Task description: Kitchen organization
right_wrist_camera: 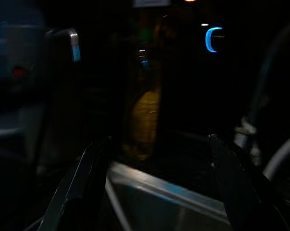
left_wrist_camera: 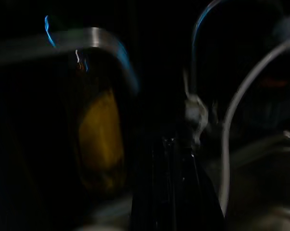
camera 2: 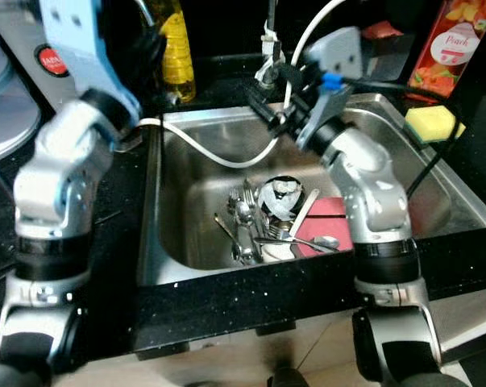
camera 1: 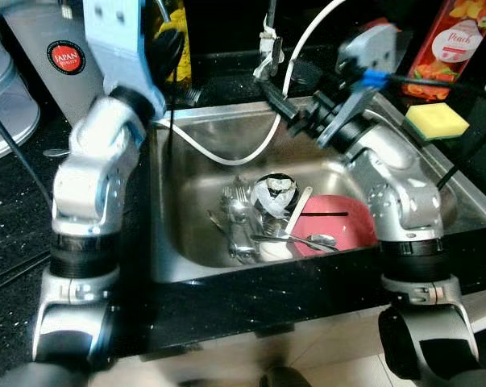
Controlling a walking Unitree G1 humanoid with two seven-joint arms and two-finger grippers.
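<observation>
While right gripper [camera 2: 263,103] fingers spread wide over sink [camera 2: 420,165] back rim, left fingers' state unclear.

You had "JAPAN" on the red sticker [camera 1: 66,57] of the steel pot; "Peach" on the carton [camera 1: 454,40].

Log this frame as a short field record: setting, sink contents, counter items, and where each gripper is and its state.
setting: steel sink set in a black speckled counter
sink contents: forks and spoons, red plate, crumpled foil-like item; white hose drapes in
counter items: yellow sponge right of sink, yellow bottle behind its left corner, peach carton at back right
left gripper: raised near the yellow bottle; fingers unclear
right gripper: open, over the sink's back edge, holding nothing
</observation>
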